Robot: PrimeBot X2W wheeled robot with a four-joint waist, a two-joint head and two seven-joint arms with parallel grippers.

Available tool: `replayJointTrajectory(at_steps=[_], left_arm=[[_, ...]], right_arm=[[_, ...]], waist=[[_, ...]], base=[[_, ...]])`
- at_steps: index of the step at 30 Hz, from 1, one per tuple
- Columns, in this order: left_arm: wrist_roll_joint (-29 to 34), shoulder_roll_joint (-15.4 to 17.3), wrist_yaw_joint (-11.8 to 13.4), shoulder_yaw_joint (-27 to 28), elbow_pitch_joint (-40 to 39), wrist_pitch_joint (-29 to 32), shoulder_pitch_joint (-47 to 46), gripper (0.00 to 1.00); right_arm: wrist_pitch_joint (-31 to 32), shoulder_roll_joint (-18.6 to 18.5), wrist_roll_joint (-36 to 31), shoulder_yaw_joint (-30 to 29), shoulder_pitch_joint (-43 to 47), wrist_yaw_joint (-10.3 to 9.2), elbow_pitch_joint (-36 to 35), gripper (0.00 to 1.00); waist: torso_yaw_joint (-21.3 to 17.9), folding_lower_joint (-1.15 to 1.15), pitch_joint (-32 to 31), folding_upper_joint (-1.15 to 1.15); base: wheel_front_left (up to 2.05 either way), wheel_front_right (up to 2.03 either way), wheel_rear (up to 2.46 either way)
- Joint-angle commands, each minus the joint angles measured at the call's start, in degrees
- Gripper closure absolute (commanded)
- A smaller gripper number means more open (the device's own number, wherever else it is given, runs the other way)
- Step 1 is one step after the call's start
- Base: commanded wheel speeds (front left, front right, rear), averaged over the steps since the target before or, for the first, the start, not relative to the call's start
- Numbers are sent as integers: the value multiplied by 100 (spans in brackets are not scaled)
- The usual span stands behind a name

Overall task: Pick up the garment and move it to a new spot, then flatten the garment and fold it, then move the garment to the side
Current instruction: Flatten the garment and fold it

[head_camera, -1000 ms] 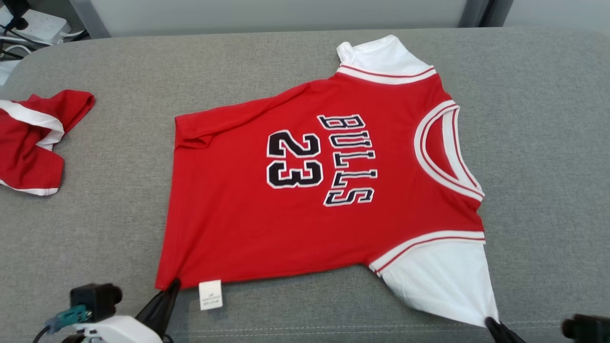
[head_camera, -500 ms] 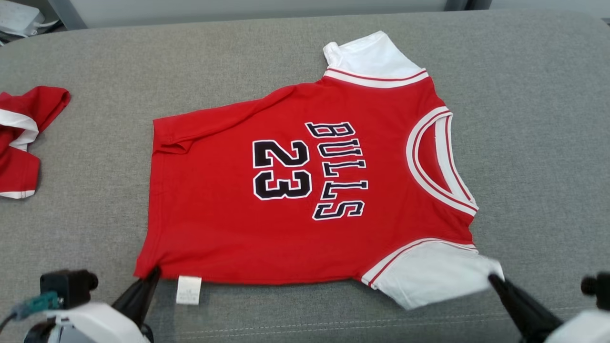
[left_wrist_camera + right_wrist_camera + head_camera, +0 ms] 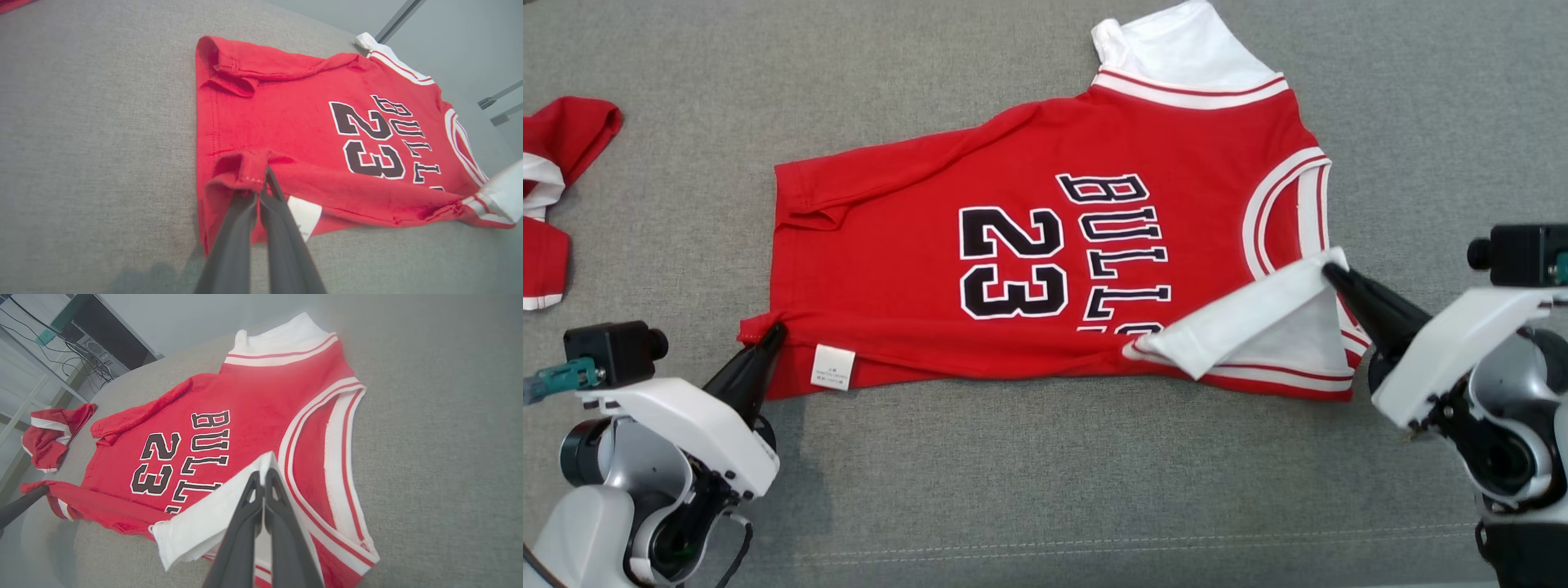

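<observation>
The garment (image 3: 915, 269) is a red jersey with white sleeves and "BULLS 23" lettering, lying on the grey cushion. Its near edge is lifted and folded over the body. My left gripper (image 3: 774, 333) is shut on the red hem corner (image 3: 249, 173) beside the white label (image 3: 834, 367). My right gripper (image 3: 1331, 272) is shut on the near white sleeve (image 3: 212, 514), which is turned over toward the neckline (image 3: 1282, 212). The far white sleeve (image 3: 1176, 49) lies flat at the top. The left gripper's dark finger (image 3: 20, 504) shows in the right wrist view.
A second red-and-white garment (image 3: 547, 188) lies crumpled at the cushion's left edge. The grey cushion (image 3: 1045, 490) stretches bare in front of the jersey and to its right. Shelving and cables (image 3: 61, 347) stand beyond the cushion.
Both grippers have moved away from me, carrying the near hem corner and white sleeve up and over the jersey body. The head camera has tilted down.
</observation>
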Motion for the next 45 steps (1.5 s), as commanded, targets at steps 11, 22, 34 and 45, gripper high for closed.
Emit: replayJointTrajectory(at_steps=[11, 22, 34, 45], left_arm=[[-374, -84, -367, 224, 961, -423, -1107, 0], [101, -151, -343, 9, 1217, -1382, -890, 0], [499, -107, 281, 8, 942, -1665, 21, 0], [201, -164, 192, -65, 1182, -1302, 90, 0]], right_arm=[[-1104, -71, 356, 339, -1562, 9, 1673, 0], [-2573, -410, 220, 861, -951, 9, 1608, 0], [-3786, 8, -1494, 282, 523, 9, 1018, 0], [-3629, 317, -2197, 90, 576, 9, 1410, 0]], waist=[[102, 0, 320, 0], [151, 0, 353, 0], [54, 0, -28, 0], [-28, 0, -208, 0]], base=[[0, 0, 0], [0, 0, 0], [0, 0, 0], [0, 0, 0]])
